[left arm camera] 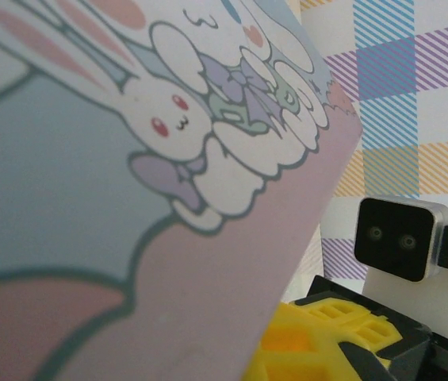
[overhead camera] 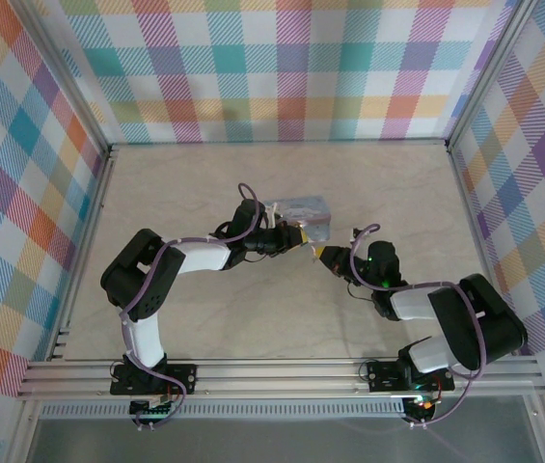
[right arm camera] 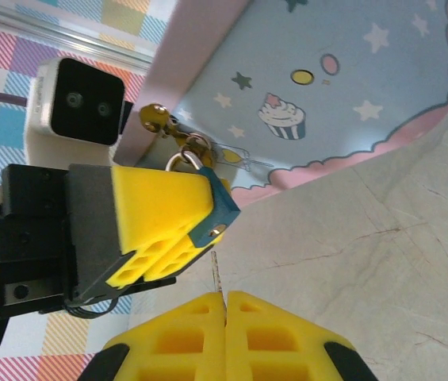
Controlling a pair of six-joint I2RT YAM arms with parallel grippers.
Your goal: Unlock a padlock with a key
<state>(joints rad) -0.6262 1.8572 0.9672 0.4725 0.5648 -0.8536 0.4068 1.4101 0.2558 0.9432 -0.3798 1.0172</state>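
Observation:
The dark-blue padlock (right arm camera: 217, 208) is pinched between the yellow fingers (right arm camera: 156, 214) of my left gripper (overhead camera: 296, 241), which is shut on it. Its metal shackle (right arm camera: 182, 163) is hooked through the gold latch of the pale blue tin (right arm camera: 342, 87). My right gripper (right arm camera: 225, 295) is shut on the key (right arm camera: 216, 274). The thin blade sticks up from between the fingertips. Its tip sits just below the padlock's keyhole, a small gap apart. In the top view the right gripper (overhead camera: 325, 256) faces the left one beside the tin (overhead camera: 301, 210).
The tin's cartoon lid (left arm camera: 128, 159) stands very close to the left wrist camera. The right wrist's camera block (left arm camera: 402, 238) and yellow fingers (left arm camera: 331, 329) show past its edge. Marble tabletop (right arm camera: 366, 262) lies under the grippers. Checked walls (overhead camera: 291, 68) enclose the table.

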